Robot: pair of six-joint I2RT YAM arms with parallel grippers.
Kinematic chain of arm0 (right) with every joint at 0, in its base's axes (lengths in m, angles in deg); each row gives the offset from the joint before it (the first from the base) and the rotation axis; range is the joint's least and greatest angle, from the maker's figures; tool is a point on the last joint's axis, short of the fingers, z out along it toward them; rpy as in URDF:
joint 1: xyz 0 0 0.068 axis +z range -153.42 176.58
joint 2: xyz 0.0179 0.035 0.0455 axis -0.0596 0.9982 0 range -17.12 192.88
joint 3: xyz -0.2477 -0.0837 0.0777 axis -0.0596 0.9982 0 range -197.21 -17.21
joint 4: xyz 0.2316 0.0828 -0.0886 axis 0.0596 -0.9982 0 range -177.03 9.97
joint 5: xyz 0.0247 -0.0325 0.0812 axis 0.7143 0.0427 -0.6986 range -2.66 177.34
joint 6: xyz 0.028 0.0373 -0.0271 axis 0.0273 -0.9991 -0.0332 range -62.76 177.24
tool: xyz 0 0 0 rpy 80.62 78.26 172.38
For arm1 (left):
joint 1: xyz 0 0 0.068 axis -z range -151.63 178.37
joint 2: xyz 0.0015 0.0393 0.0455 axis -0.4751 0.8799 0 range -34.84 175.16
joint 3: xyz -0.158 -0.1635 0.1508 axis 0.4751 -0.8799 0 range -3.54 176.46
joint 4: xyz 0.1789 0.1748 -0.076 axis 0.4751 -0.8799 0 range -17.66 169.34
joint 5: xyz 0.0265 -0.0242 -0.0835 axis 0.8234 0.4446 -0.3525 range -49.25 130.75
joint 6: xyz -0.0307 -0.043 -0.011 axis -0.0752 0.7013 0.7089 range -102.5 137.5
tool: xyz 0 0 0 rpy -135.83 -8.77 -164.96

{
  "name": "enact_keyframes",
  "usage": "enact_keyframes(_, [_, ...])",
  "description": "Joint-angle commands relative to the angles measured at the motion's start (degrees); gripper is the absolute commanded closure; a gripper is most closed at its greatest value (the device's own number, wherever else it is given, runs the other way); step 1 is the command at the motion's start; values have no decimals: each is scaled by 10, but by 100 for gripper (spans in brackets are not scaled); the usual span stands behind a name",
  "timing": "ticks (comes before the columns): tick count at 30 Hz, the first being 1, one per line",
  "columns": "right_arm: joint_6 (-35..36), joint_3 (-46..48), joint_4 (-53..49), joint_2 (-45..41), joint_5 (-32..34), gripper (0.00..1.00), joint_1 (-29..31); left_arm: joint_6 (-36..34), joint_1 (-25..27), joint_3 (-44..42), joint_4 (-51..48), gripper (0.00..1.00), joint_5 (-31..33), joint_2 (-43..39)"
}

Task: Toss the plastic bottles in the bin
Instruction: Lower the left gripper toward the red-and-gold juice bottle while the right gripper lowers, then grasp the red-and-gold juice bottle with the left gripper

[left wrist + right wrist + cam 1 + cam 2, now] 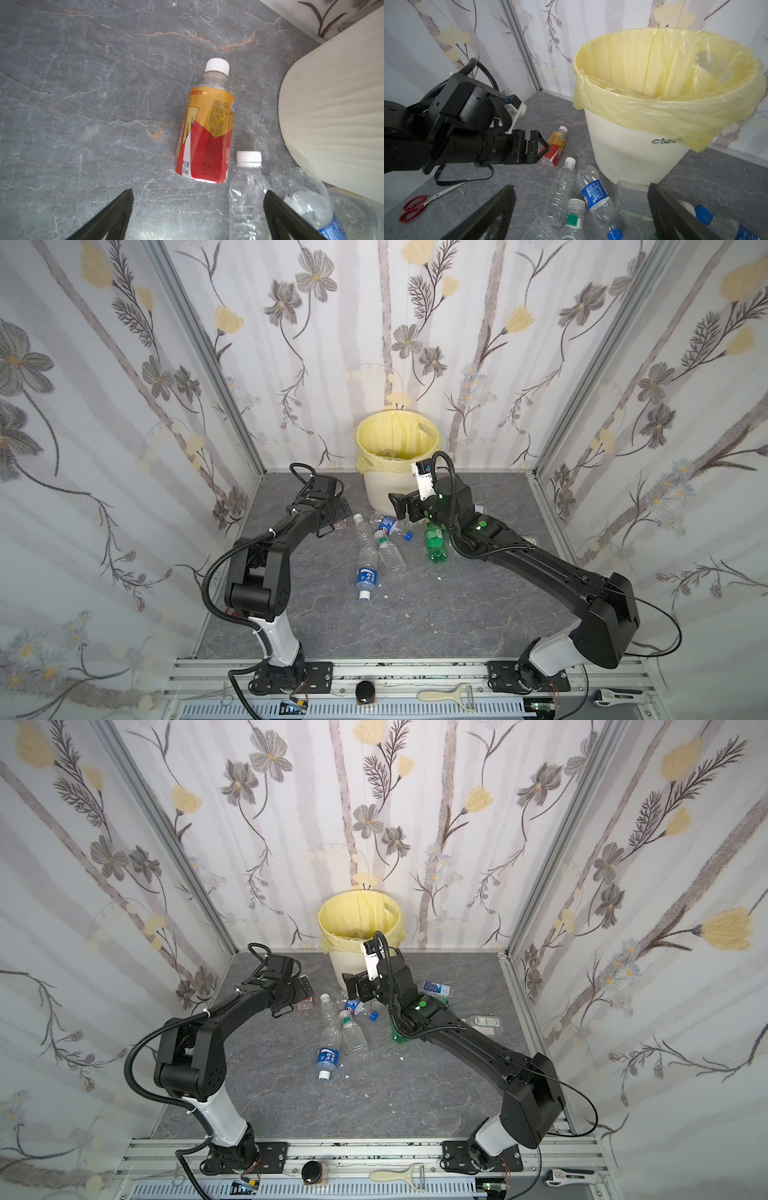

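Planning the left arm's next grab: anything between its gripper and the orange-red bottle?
Nothing visible: bare tabletop lies between the open left gripper and the orange-red bottle; a clear white-capped bottle lies alongside, near one finger.

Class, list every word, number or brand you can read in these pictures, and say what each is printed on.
"cle": dark letters on the wall of the bin; the rest is hidden under the yellow bag.
"50ml": on the label of the orange-red bottle, near its base; any digit before it curves out of sight.
Fine print on that label and on the blue-labelled bottle: too small to read.
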Motion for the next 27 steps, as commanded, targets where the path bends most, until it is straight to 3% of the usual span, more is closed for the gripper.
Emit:
enact_keyframes(1, [-18,9,31,-5,-7,0,6,-21,-1,32,4,0,13,28])
enact_keyframes(13, [-38,31,40,-11,-4,0,6,-80,-1,81,3,14,43,124])
enact_keyframes(21, [-55,24,44,-5,-10,0,-1,-88,-1,90,3,36,25,144])
enact_keyframes(27, [-83,31,43,-9,-16,0,-17,-84,-1,83,5,45,11,151])
